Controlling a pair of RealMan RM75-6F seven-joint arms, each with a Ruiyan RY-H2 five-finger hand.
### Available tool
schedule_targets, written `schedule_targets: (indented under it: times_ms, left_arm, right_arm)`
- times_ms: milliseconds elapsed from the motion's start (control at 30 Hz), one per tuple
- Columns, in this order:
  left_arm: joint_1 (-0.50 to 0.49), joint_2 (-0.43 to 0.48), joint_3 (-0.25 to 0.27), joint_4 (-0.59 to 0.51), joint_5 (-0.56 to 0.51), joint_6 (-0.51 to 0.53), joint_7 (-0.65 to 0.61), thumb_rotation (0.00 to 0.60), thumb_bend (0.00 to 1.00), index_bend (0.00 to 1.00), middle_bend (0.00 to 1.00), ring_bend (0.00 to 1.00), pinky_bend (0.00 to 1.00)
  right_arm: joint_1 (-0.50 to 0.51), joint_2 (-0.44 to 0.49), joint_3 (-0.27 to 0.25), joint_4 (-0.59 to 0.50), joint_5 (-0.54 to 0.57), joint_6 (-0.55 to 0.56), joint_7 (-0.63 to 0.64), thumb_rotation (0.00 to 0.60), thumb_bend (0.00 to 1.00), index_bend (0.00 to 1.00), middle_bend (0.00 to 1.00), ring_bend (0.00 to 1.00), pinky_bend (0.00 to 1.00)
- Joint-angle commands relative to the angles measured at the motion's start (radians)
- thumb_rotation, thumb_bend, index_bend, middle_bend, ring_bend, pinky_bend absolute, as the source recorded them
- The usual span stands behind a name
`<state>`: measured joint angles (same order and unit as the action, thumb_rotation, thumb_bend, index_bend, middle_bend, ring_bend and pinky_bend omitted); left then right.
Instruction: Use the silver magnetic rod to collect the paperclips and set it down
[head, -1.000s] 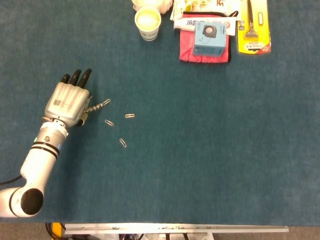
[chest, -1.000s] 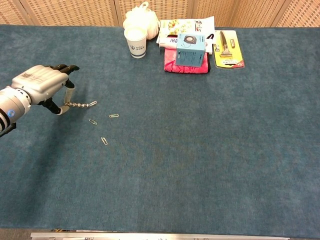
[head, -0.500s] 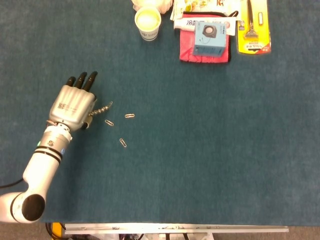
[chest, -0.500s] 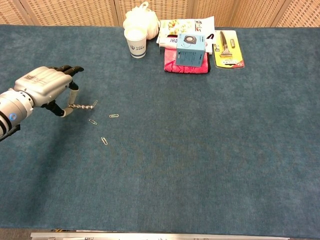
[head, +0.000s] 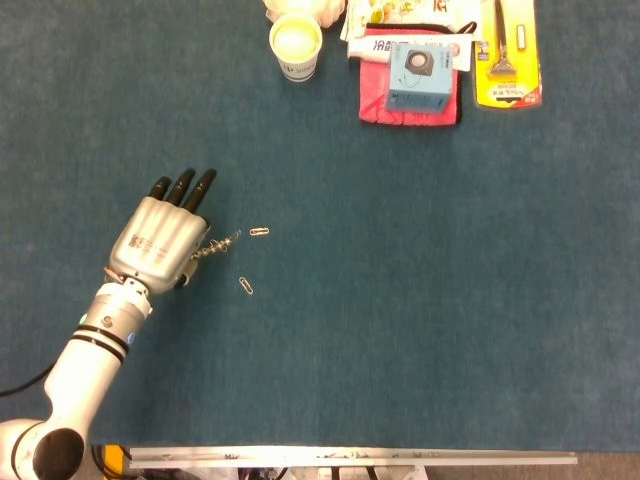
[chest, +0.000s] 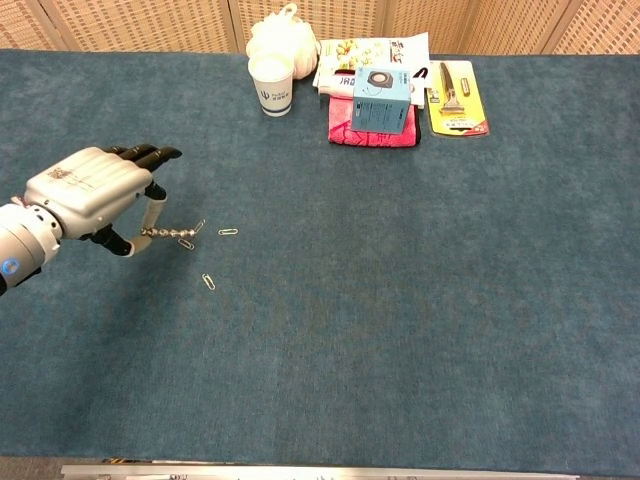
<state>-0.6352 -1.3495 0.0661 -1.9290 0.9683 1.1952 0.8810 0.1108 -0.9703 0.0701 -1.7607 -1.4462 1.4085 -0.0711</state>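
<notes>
- Left hand (head: 163, 242) (chest: 92, 192) grips the silver magnetic rod (head: 217, 245) (chest: 172, 233) between thumb and fingers, other fingers stretched out ahead, back of the hand facing up.
- Rod sticks out from the thumb side of the hand, roughly level over the blue table mat (head: 400, 300) (chest: 400, 330); one paperclip clings to its tip.
- Loose paperclip (head: 259, 232) (chest: 229, 232) lies on the mat just past the rod tip, not touching it.
- Second loose paperclip (head: 245, 286) (chest: 208, 282) lies a bit further out, on the near-edge side of the rod tip, apart from both rod and hand.
- Far across the mat from the hand, along the back edge: paper cup (head: 295, 45) (chest: 271, 84), white bag (chest: 281, 38) behind it, blue box (head: 419, 75) (chest: 382, 99) sitting on a red cloth (head: 378, 100) (chest: 342, 125), yellow razor pack (head: 509, 55) (chest: 456, 98) beside that.
- Right hand shows in neither view.
</notes>
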Motion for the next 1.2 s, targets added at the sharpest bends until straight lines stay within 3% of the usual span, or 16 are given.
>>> schedule_targets:
  times_ms: [33, 900, 1200]
  left_arm:
    - [0.001, -0.003, 0.001, 0.004, -0.006, -0.001, 0.002, 0.600, 0.32, 0.58, 0.00, 0.00, 0.14]
    - [-0.009, -0.036, -0.002, 0.054, -0.038, -0.040, -0.008, 0.600, 0.32, 0.58, 0.00, 0.00, 0.14]
    - [-0.019, -0.035, -0.027, 0.061, -0.043, -0.043, -0.028, 0.600, 0.32, 0.58, 0.00, 0.00, 0.14]
  right_arm:
    - [0.000, 0.000, 0.000, -0.001, 0.000, 0.001, 0.000, 0.600, 0.00, 0.32, 0.26, 0.21, 0.36]
    - [-0.001, 0.004, 0.005, -0.004, 0.004, 0.007, 0.002, 0.600, 0.00, 0.32, 0.26, 0.21, 0.36]
    - [-0.002, 0.005, 0.006, -0.005, 0.005, 0.008, 0.002, 0.600, 0.00, 0.32, 0.26, 0.21, 0.36]
